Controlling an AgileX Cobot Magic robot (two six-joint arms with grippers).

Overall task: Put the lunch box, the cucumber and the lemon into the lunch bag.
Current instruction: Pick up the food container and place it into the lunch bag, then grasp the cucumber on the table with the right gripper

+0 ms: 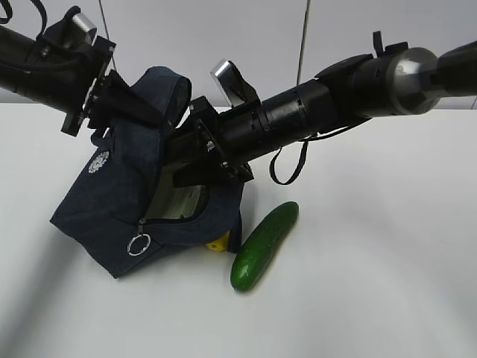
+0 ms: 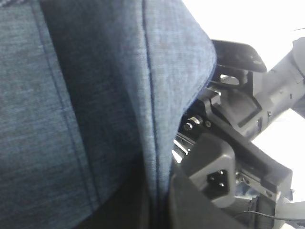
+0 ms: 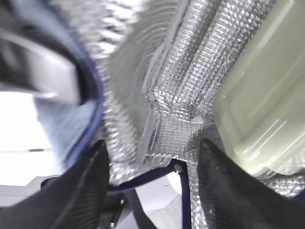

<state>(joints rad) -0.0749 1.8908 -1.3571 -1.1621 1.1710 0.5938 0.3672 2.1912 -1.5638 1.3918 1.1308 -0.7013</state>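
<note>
White table, cucumber diagonal.

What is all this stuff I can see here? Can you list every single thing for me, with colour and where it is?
lunch bag: one, dark navy with silver lining, tilted on the table at left, mouth open toward the camera.
lunch box: one, sage-green lid, inside the bag against the lining.
lemon: one, yellow, only a sliver showing at the bag's lower right corner; whether it is inside is unclear.
cucumber: one, dark green, lying on the table right of the bag.
table: one, white.
left gripper: black, shut on the bag's upper fabric.
right gripper: black, reaching into the bag's mouth, fingers apart, holding the bag's edge.
</note>
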